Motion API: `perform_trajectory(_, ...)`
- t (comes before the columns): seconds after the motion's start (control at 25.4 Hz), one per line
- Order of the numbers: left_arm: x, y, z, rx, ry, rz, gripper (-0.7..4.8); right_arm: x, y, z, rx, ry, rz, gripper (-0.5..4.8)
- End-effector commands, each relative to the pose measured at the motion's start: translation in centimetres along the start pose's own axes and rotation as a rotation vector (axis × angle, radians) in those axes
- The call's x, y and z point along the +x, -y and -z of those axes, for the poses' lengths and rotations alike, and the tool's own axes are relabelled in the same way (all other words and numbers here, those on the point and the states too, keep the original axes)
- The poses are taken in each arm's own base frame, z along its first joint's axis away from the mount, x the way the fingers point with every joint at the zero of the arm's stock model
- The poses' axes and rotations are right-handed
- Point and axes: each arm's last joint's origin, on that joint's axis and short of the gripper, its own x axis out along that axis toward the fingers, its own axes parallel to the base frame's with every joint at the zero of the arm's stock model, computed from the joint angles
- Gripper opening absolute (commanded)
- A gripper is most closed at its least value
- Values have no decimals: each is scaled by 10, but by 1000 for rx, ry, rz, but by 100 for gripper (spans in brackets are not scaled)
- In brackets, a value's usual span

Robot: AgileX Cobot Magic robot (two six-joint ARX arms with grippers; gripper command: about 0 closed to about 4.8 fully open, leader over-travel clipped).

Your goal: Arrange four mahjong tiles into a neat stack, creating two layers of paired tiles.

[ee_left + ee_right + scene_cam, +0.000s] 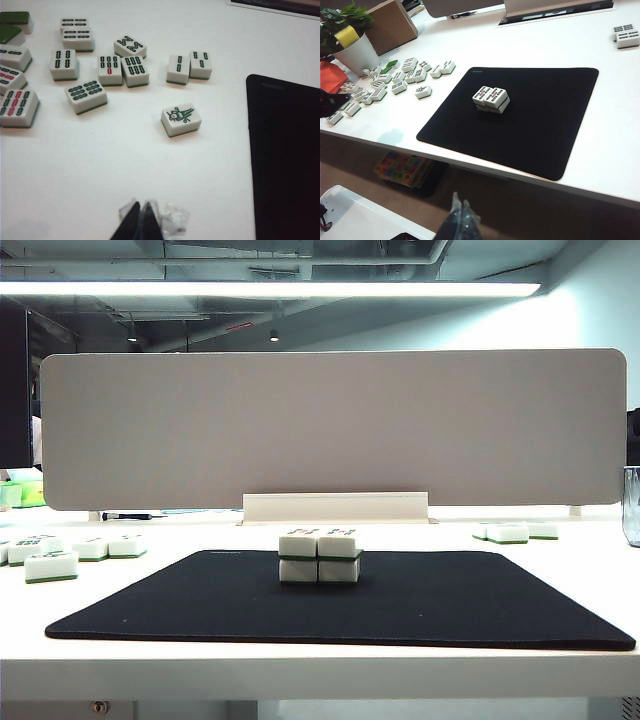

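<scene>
The four mahjong tiles form the stack (319,556) in the middle of the black mat (200,605), two white tiles on two, each layer with a thin green band. In the right wrist view the stack (491,99) shows bamboo faces on top. Neither gripper shows in the exterior view. My left gripper (142,203) is shut with nothing in it. It hovers over bare white table beside the mat's edge (285,150), near loose tiles. My right gripper (461,197) is shut and empty, held out past the table's front edge, well short of the stack.
Loose tiles lie off the mat on the left (50,565) and right (510,532); one bird-marked tile (181,119) sits nearest my left gripper. A grey partition (330,425) stands behind. A plant pot (355,55) and a brown box (395,25) stand beyond the left tiles.
</scene>
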Motion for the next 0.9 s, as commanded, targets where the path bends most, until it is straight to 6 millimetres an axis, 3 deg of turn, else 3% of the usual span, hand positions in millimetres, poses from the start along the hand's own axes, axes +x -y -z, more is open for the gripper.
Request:
perform_trajectory(0.04, 5, -4, 7, 3, 95, 8, -6, -2, -1, 1, -16, 21, -4, -1)
perform_trajectory(0.2, 15, -16, 29, 2, 181, -31, -6, -2, -1, 1, -16, 21, -4, -1)
perform_trajectory(0.55, 25, -29, 59, 44, 224, -18, -6, -2, -1, 1, -16, 21, -4, -1)
perform_trajectory(0.9, 21, -29, 61, 68, 238, -16, -6, -2, -1, 1, -16, 21, -5, -1)
